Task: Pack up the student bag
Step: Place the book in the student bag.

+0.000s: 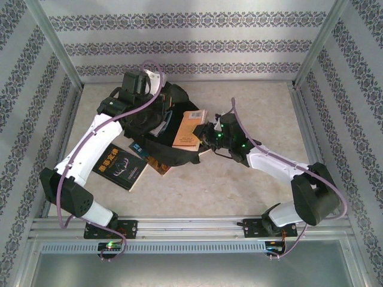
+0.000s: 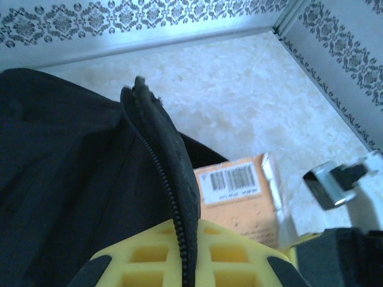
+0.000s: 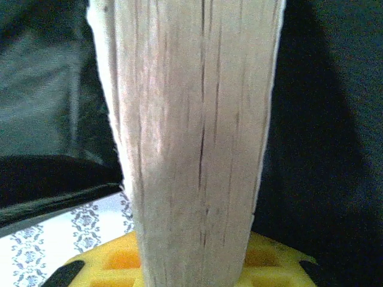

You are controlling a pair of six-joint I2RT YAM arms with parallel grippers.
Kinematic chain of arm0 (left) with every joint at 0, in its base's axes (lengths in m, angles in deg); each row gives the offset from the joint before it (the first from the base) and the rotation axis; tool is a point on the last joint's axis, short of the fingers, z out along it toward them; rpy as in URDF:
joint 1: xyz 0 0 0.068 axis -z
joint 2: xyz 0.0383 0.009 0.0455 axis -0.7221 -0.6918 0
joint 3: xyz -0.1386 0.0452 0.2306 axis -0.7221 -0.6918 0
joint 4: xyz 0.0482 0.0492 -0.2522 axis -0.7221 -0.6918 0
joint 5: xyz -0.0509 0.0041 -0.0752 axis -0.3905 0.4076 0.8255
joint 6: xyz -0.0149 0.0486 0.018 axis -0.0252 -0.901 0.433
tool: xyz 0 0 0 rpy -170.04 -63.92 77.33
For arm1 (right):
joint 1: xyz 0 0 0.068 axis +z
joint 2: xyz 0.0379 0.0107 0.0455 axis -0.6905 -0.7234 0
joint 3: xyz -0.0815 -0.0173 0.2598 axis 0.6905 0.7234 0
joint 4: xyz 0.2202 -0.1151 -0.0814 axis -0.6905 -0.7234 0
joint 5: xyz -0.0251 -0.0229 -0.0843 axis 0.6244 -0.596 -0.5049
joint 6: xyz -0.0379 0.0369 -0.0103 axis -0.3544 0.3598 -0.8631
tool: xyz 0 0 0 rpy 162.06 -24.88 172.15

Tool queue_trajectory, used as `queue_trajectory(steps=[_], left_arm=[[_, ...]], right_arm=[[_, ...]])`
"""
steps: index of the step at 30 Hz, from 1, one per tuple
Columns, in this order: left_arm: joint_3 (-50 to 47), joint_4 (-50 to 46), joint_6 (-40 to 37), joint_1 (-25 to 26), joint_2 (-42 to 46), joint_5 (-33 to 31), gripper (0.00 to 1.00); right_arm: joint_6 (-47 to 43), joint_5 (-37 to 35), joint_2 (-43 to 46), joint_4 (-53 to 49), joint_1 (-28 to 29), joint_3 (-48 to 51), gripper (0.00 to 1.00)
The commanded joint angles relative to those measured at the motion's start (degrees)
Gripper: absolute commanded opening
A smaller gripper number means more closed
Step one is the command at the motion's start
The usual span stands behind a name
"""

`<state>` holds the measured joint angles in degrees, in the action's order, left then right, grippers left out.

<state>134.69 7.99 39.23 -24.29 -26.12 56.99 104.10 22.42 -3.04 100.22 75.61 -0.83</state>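
**Ana:** Where is the bag (image 1: 152, 122) lying?

**Ben:** It is lying toward the far left of the table (image 1: 239, 185), and its opening seems to be facing the right arm. A black book (image 1: 122, 167) is lying just beside it on the near side.

**Ana:** What is the left gripper (image 2: 185, 260) doing?

**Ben:** It is pinching the zip edge of the opening, with the jaws closed on it and the rim standing up.

**Ana:** And the right gripper (image 3: 191, 269)?

**Ben:** It is clamping the orange book (image 1: 188, 128) by its page edge, right at the bag's opening.

**Ana:** How is the bag likely to be handling?

**Ben:** It is looking soft and floppy, so the cloth is probably sagging wherever nothing is lifting it. The corded zip rim looks like the firmest place to hold. The loose panels would probably just be bunching under the fingers.
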Motion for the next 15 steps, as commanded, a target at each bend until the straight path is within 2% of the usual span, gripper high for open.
queue_trajectory(steps=[1, 9, 15], left_arm=[[3.0, 6.4, 2.5, -0.3, 2.7, 1.8, 0.0], [1.0, 12.3, 8.5, -0.2, 4.3, 8.8, 0.0], [0.0, 15.9, 11.5, 0.0, 4.1, 10.8, 0.0]], right_arm=[[-0.6, 2.8, -2.1, 2.1, 0.7, -3.8, 0.0], [2.4, 5.5, -10.5, 3.6, 0.8, -14.5, 0.0], [7.8, 2.5, -20.8, 6.1, 1.7, -23.0, 0.0]])
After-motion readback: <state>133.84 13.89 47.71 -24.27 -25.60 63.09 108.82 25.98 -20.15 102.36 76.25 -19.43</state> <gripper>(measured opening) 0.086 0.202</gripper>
